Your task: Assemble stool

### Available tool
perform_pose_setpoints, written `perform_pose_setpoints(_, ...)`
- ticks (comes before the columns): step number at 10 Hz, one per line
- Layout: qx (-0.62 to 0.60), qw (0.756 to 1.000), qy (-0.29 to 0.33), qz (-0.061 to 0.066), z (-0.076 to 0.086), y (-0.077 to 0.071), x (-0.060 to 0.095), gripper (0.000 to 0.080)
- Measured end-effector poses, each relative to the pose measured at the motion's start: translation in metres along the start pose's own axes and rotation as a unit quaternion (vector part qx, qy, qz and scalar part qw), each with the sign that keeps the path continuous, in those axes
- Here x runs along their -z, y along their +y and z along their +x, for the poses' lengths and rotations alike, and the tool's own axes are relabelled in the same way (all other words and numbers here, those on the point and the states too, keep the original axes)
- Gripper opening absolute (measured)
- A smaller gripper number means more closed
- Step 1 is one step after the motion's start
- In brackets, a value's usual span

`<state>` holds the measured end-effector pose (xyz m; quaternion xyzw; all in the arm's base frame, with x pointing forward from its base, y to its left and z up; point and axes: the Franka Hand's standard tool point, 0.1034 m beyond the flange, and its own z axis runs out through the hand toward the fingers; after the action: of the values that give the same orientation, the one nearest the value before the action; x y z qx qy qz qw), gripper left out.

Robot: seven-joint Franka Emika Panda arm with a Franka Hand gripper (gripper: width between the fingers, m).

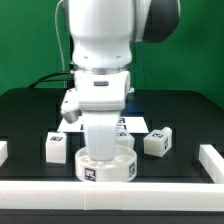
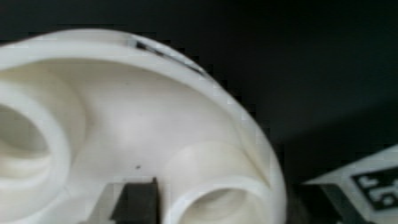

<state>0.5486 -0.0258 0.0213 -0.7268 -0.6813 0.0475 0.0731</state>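
The stool's round white seat (image 1: pixel 105 168) lies near the table's front edge, with a tag on its side. My gripper (image 1: pixel 100 156) reaches straight down into its top and is shut on the seat. In the wrist view the seat (image 2: pixel 125 110) fills most of the picture with its round sockets, and one dark finger (image 2: pixel 135 200) presses against its inner wall; the gripper (image 2: pixel 178 205) has the seat's wall between its fingers. One tagged leg (image 1: pixel 57 147) stands to the exterior view's left of the seat and another leg (image 1: pixel 158 141) to its right, a third just behind the seat also showing as a leg (image 2: pixel 365 185) in the wrist view.
White border rails run along the front (image 1: pixel 110 192), the exterior view's right (image 1: pixel 212 156) and left (image 1: pixel 3 150). The marker board (image 1: pixel 127 125) lies behind the arm on the black table.
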Motion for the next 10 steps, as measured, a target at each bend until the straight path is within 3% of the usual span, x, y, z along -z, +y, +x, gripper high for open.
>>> perform_pose_setpoints(7, -0.075, 0.997, 0.004, -0.006, 0.078, 0.006, 0.0, 0.033)
perform_pose_setpoints(10, -0.081, 0.997, 0.008, -0.015, 0.099, 0.018, -0.002, 0.033)
